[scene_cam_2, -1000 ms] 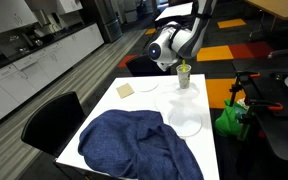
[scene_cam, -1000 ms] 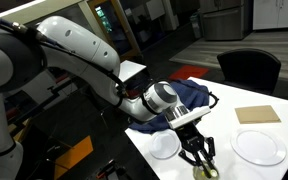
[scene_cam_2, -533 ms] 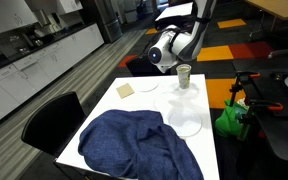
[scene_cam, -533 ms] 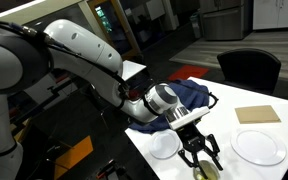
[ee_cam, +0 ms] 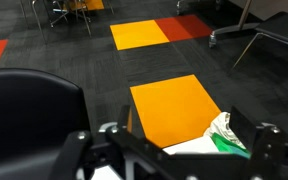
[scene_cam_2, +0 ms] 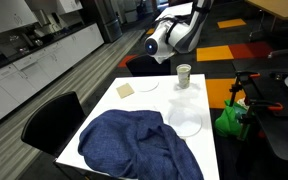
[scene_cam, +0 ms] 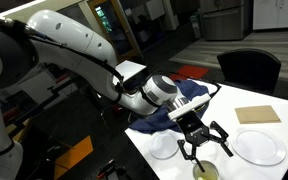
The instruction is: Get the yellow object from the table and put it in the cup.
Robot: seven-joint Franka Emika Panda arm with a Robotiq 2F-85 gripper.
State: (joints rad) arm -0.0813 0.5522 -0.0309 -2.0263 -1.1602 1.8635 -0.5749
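Observation:
The white cup [scene_cam: 206, 170] stands at the near edge of the white table [scene_cam: 224, 130]; in an exterior view the cup [scene_cam_2: 184, 75] shows by the table's side edge. Something yellowish, the yellow object [scene_cam: 206, 171], shows inside the cup's rim. My gripper [scene_cam: 204, 150] hangs just above the cup, open wide, with nothing between its fingers. In the wrist view the gripper [ee_cam: 174, 150] is spread, one finger [ee_cam: 79, 150] at the left and one at the right, and the cup is out of sight.
A small white plate [scene_cam: 164, 147] lies left of the cup and a large white plate [scene_cam: 258, 147] right of it. A tan board [scene_cam: 258, 115] and a blue cloth [scene_cam: 189, 98] lie further back. Black chairs [scene_cam_2: 54, 120] stand around; a green bag [ee_cam: 224, 135] sits below the table edge.
The gripper was shut on the yellow object down at the cup. It has opened, let the object go into the cup, and lifted a little above the rim.

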